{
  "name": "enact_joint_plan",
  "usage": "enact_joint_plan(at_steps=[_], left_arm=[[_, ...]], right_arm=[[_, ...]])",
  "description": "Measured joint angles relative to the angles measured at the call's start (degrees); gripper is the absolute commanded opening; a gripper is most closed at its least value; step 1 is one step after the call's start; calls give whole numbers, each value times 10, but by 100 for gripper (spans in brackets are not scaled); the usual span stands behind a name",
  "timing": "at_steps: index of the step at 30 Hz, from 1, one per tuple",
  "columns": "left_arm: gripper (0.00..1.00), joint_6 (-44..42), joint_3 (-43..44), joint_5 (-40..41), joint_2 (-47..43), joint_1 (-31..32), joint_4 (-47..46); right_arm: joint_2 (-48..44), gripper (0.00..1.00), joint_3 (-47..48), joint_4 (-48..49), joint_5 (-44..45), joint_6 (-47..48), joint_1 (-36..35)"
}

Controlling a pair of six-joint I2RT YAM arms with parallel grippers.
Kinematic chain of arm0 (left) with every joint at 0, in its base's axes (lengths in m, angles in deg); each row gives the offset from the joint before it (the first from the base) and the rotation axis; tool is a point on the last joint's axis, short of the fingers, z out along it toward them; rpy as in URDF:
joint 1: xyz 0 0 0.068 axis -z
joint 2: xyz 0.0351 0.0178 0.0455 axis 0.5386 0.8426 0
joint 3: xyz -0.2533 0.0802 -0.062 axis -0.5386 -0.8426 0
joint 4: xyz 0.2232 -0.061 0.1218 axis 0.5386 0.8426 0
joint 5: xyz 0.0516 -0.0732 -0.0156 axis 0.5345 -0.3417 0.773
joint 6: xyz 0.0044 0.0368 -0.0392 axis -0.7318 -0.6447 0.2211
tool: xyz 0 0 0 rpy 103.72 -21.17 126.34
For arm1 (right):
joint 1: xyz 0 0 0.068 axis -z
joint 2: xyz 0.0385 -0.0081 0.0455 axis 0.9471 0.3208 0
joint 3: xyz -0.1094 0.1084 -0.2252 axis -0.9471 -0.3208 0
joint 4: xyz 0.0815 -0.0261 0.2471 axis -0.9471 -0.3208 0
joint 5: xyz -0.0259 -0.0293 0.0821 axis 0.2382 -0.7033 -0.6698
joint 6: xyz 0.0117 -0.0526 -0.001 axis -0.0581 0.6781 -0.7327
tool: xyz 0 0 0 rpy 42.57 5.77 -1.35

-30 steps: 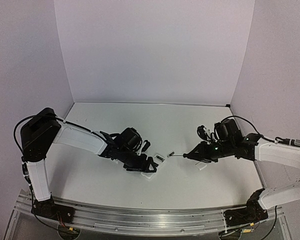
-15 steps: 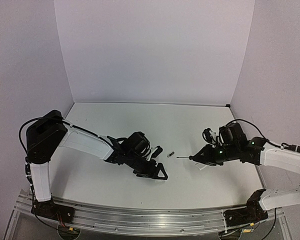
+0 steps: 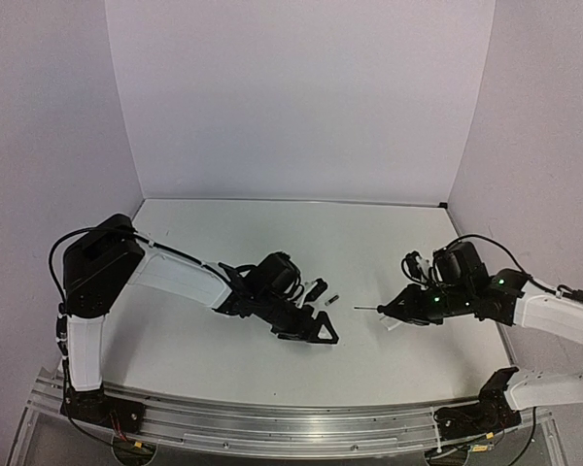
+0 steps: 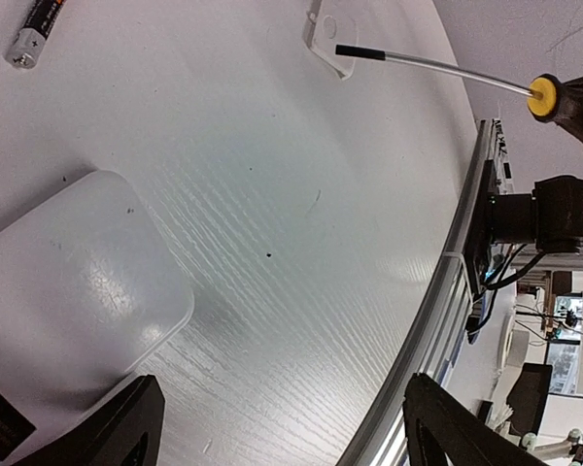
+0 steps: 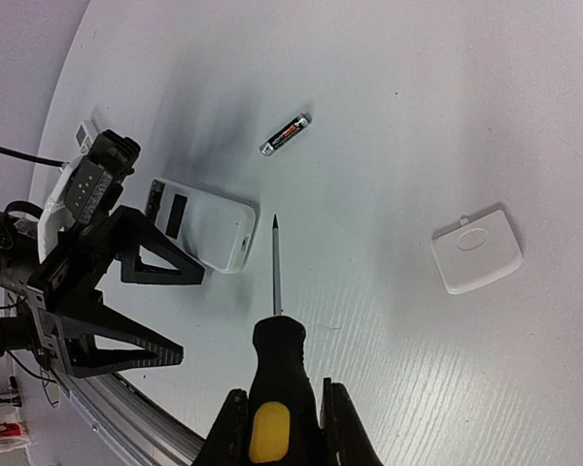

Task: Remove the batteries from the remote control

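Observation:
The remote control (image 5: 202, 228) lies white back up, with its dark recess (image 5: 177, 214) showing. In the left wrist view its rounded white end (image 4: 73, 286) lies just left of and ahead of the fingers. My left gripper (image 3: 311, 326) hangs over it, open and empty (image 4: 291, 437). One battery (image 5: 286, 134) lies loose on the table beyond the remote and also shows in the top view (image 3: 334, 298) and the left wrist view (image 4: 39, 29). A second battery is not clearly visible. My right gripper (image 5: 277, 417) is shut on a black and yellow screwdriver (image 5: 276, 262), whose tip points at the remote's end.
The small white cover piece (image 5: 476, 248) lies on the table right of the screwdriver, and shows below the shaft in the left wrist view (image 4: 330, 44). The table's metal front rail (image 4: 466, 262) runs close by the left gripper.
My left gripper has moved right, toward the table's middle, over the remote. My right gripper has drawn back to the right with the screwdriver, away from the remote.

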Motion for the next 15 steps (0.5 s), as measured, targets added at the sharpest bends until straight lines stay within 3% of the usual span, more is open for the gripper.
enact_joint_plan(at_steps=[6,10,15], left_arm=[[83,-1,-57,55,-112,-1,46],[70,10,-97,107,-216,-19,75],[58,25,-154,124,-260,-93,71]], right_arm=[[3,0,2,-13,-9,17,0],[37,0,22,-17,-25,28,-4],[112,0,76,-12,-40,40,-40]])
